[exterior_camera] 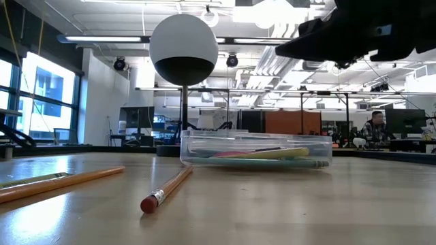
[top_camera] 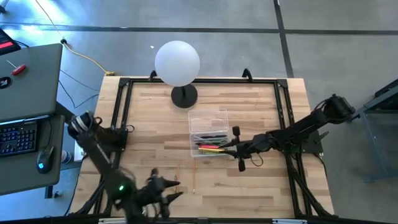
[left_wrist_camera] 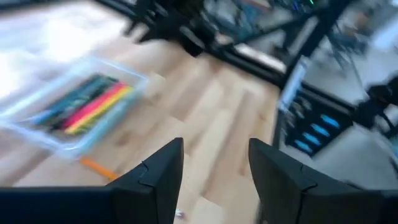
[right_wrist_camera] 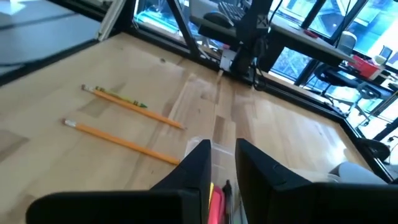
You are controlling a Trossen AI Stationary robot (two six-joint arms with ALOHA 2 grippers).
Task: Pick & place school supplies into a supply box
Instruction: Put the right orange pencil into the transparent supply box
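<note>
Two pencils (right_wrist_camera: 121, 142) lie loose on the wooden surface (top_camera: 155, 124), near its front edge and apart from the clear supply box (top_camera: 209, 132), which sits about mid-surface, just in front of the white globe lamp (top_camera: 178, 62). In the high view the pencils are almost lost against the wood grain and partly covered by the left gripper (top_camera: 166, 186), so only faint orange traces show there. The right wrist view gives them plainly: both lie nearly parallel to each other, side by side but not touching, both orange, with a yellow-green crayon beside one. In the low view the nearer pencil (exterior_camera: 167, 189) runs with its red eraser end toward the front edge and its far end toward the box.

Inside the box a bundle of pens and pencils (top_camera: 211, 144) lies flat along its long axis, which runs left to right across the surface; yellow, red, green and dark ones can be told, but single items blur together. The clear lid of the box is open.

Left gripper hangs over the front edge area, near the loose pencils, its fingers (left_wrist_camera: 165, 171) apart and holding nothing. Right gripper (top_camera: 235, 147) is at the right end of the box, its fingers (right_wrist_camera: 199, 165) a narrow gap apart above the coloured tips, holding nothing.
</note>
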